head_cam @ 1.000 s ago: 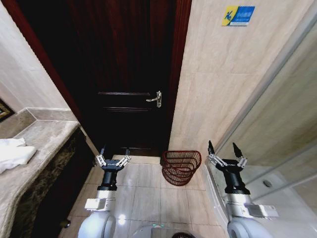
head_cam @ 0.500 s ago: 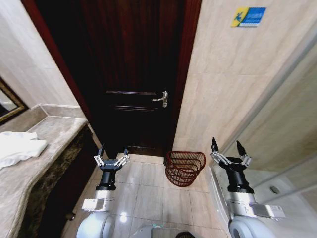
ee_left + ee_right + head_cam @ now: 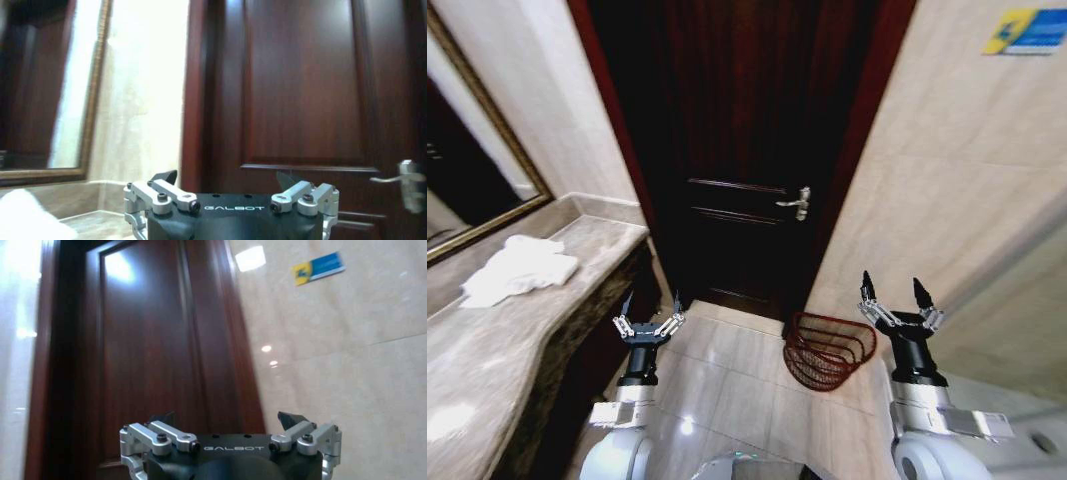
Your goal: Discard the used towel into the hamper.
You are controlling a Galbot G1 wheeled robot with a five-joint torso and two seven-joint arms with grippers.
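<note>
A crumpled white towel (image 3: 519,268) lies on the stone counter (image 3: 487,350) at the left, under the mirror; a white corner of the towel (image 3: 30,225) also appears in the left wrist view. The hamper (image 3: 827,350), a small reddish-brown ribbed basket, stands tilted on the floor tiles by the door's right foot. My left gripper (image 3: 649,312) is held up, open and empty, right of the counter's end. My right gripper (image 3: 895,297) is also raised, open and empty, just right of the hamper. Both point at the door in the wrist views (image 3: 227,182) (image 3: 227,422).
A dark wooden door (image 3: 747,150) with a silver lever handle (image 3: 795,203) closes the far side. A framed mirror (image 3: 472,190) hangs over the counter. Beige tiled wall (image 3: 967,200) with a blue sign (image 3: 1027,30) runs on the right. Tiled floor (image 3: 727,390) lies between counter and hamper.
The whole view has swung leftward: counter, towel and mirror come further into the picture, door and hamper shift right. Both grippers stay raised and open.
</note>
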